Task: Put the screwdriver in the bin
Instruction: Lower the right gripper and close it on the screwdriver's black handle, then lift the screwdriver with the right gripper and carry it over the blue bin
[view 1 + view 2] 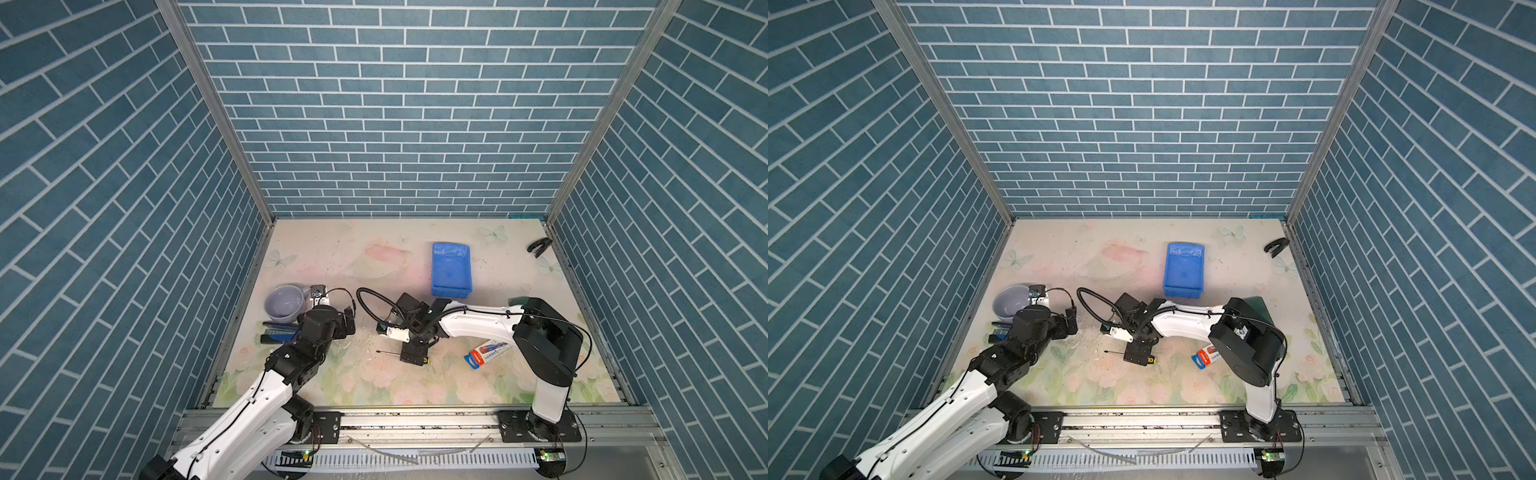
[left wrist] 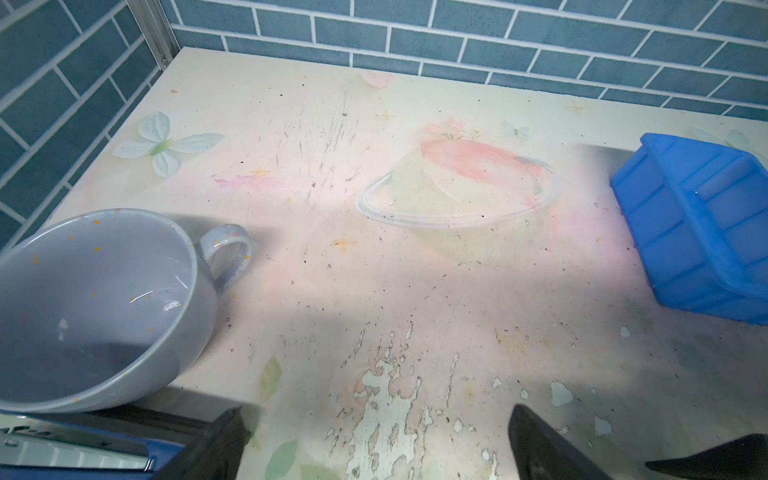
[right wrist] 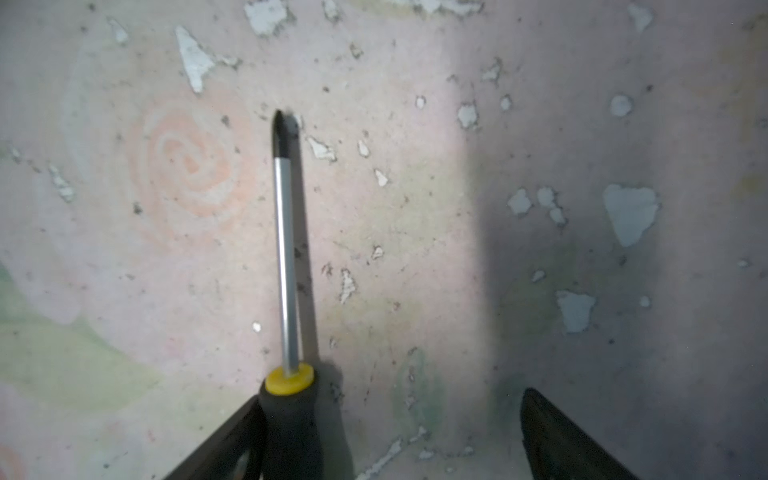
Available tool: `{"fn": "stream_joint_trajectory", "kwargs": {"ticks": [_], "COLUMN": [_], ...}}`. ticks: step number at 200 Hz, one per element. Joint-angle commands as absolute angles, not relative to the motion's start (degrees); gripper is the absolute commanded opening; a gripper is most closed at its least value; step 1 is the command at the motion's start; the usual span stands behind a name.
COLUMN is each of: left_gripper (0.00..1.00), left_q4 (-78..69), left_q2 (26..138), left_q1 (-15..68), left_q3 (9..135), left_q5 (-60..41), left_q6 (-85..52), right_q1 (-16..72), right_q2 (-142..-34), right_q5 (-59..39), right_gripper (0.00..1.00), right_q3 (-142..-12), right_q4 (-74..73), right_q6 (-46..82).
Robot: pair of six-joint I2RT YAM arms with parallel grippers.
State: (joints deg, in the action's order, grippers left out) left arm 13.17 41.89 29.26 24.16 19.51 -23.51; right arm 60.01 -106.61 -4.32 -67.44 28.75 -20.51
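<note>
The screwdriver (image 1: 388, 353) (image 1: 1115, 353) lies flat on the flowered table near the front middle. Its thin shaft (image 3: 286, 270) runs out from a black handle with a yellow collar (image 3: 290, 379). My right gripper (image 1: 413, 353) (image 1: 1137, 354) (image 3: 390, 399) is down over the handle and open. The handle rests against one finger (image 3: 232, 436); the other finger (image 3: 552, 436) stands well clear of it. The blue bin (image 1: 451, 293) (image 1: 1182, 293) (image 2: 685, 232) sits behind the right gripper, with nothing in it. My left gripper (image 1: 347, 322) (image 2: 376, 411) hovers open and holds nothing, beside the grey cup.
A grey cup (image 1: 284, 301) (image 2: 95, 307) stands at the left, with dark blue and black items (image 1: 278, 332) in front of it. A red-white-blue package (image 1: 486, 351) lies under the right arm. A black clip-like object (image 1: 539, 247) sits at the back right corner.
</note>
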Motion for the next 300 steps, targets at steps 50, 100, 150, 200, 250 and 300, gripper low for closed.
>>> {"fn": "stream_joint_trajectory", "kwargs": {"ticks": [50, 100, 150, 200, 250, 300], "left_gripper": [1.0, 1.0, 1.0, 1.0, 1.0, 1.0], "left_q4": [13.97, 14.47, 14.51, 13.88, 12.64, 6.96], "left_q2": [42.14, 41.84, 41.48, 41.9, 41.97, 42.6], "left_q1": [28.92, 28.93, 28.92, 28.93, 28.92, 28.99], "left_q3": [23.29, 23.5, 23.31, 23.12, 23.35, 25.57], "left_q5": [20.21, 20.26, 20.22, 19.24, 18.55, 14.04], "left_q6": [-23.8, -23.77, -23.82, -23.2, -20.47, -12.43], "right_q1": [56.58, 55.59, 55.28, 55.29, 54.74, 53.21], "right_q2": [-103.15, -105.27, -104.9, -103.99, -101.42, -95.55], "right_q5": [-8.81, -11.81, -12.39, -11.16, -9.85, -5.37], "right_gripper": [0.63, 0.5, 0.32, 0.14, 0.1, 0.08], "right_q3": [-63.64, -65.03, -64.61, -64.43, -63.88, -63.05], "right_q4": [34.37, 35.67, 36.18, 36.09, 34.04, 30.95], "right_q6": [-24.78, -25.74, -25.86, -25.9, -24.58, -19.7]}}
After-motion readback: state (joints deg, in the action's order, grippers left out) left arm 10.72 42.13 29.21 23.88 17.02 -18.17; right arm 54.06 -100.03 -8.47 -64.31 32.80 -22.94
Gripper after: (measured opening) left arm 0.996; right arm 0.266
